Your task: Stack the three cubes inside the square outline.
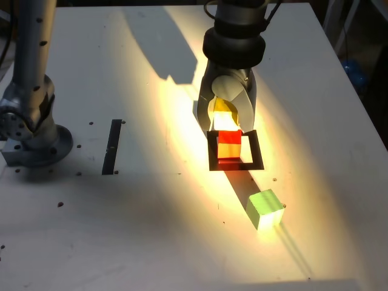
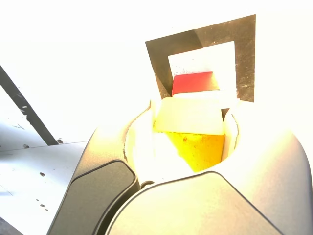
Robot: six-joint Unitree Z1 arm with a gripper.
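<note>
Gripper (image 1: 229, 124) hangs nose-down over the far edge of the square outline (image 1: 235, 165), its grey shell lit hard by a warm light. Between its jaws sits the yellow cube (image 2: 195, 142), and in the wrist view both curved jaws press against the cube's sides, so the tool is closed on it (not gaping wide, only as far apart as the cube itself).

In the exterior view the red cube (image 1: 229, 137) shows just below the jaw tips, inside the outline. A yellowish face appears beneath the red one there, though glare makes it hard to say whether that is a cube face or a reflection. The wrist view shows the red cube (image 2: 194, 82) on the white middle of the outline (image 2: 244, 54), just beyond the held yellow cube; whether the two touch cannot be told.

The green cube (image 1: 265, 209) rests on the white table (image 1: 151, 230), outside the outline, toward the near side and the exterior view's right. A narrow black strip (image 1: 113, 146) lies well apart, toward that view's left, near the arm's base (image 1: 33, 130).
</note>
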